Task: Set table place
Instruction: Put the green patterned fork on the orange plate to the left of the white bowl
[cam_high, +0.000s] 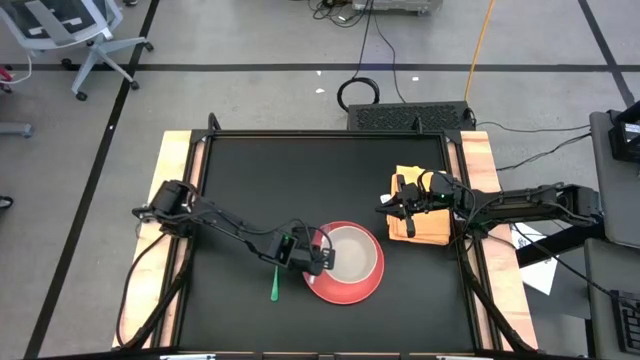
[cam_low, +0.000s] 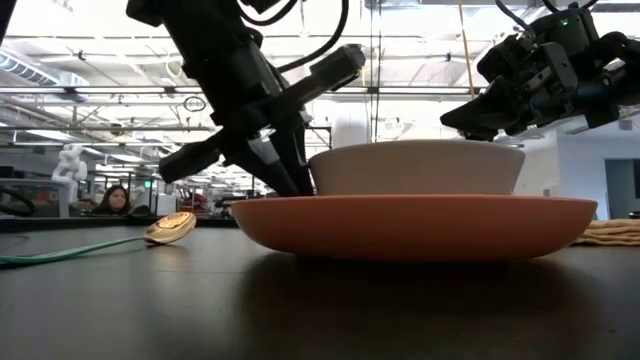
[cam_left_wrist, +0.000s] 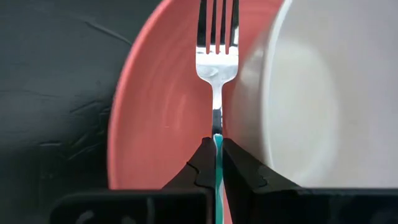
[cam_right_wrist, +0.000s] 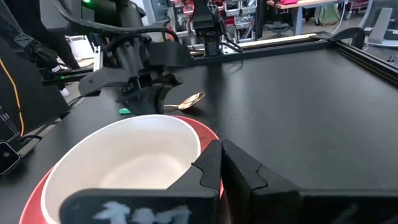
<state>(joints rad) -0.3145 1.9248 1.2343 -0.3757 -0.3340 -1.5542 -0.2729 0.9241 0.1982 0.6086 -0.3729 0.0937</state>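
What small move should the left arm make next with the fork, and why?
Probably shift the left gripper sideways off the red plate toward bare table: it grips the fork above the plate, tines close beside the white bowl.

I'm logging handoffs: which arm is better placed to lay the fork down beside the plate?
Left. Its gripper is shut on the fork over the red plate; the right gripper hovers empty by the napkin.

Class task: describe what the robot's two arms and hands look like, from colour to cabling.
Both arms are dark, slim and jointed, with black cables looped alongside. The left hand and right hand each end in two black wedge-shaped fingers. A small green light shows on the left arm.
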